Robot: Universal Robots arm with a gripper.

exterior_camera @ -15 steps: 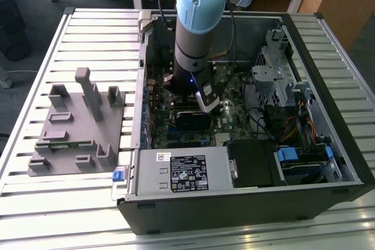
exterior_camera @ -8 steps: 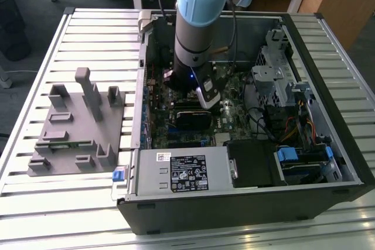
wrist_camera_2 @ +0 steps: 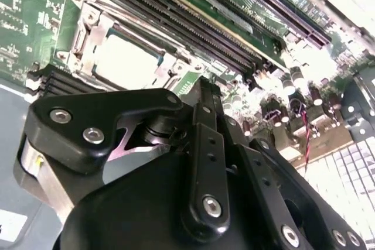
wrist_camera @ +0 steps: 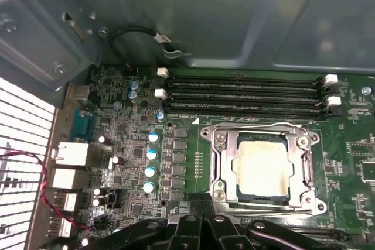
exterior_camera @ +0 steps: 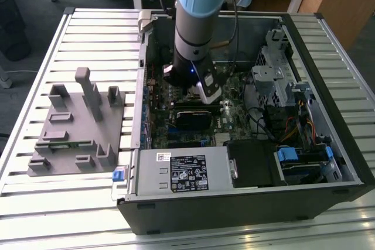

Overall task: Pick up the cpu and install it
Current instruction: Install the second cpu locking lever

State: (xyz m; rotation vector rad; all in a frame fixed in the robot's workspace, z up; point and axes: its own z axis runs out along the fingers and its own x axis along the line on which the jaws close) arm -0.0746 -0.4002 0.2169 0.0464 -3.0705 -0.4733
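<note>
The cpu (wrist_camera: 262,168), a flat square chip with a silvery-white top, lies inside the metal-framed socket (wrist_camera: 304,174) on the green motherboard; it also appears in the second wrist view (wrist_camera_2: 126,62). My gripper (wrist_camera: 197,199) hovers just off the socket's edge, beside the cpu, with its black fingers closed together and nothing between them. In the exterior view the gripper (exterior_camera: 201,99) reaches down into the open computer case (exterior_camera: 328,162) over the middle of the motherboard (exterior_camera: 234,121).
Empty memory slots (wrist_camera: 243,95) run alongside the socket, and capacitors (wrist_camera: 151,162) stand on its other side. A power supply (exterior_camera: 181,171) and drive bays (exterior_camera: 281,80) crowd the case. A grey plastic fixture (exterior_camera: 76,127) sits on the slatted table at the exterior view's left.
</note>
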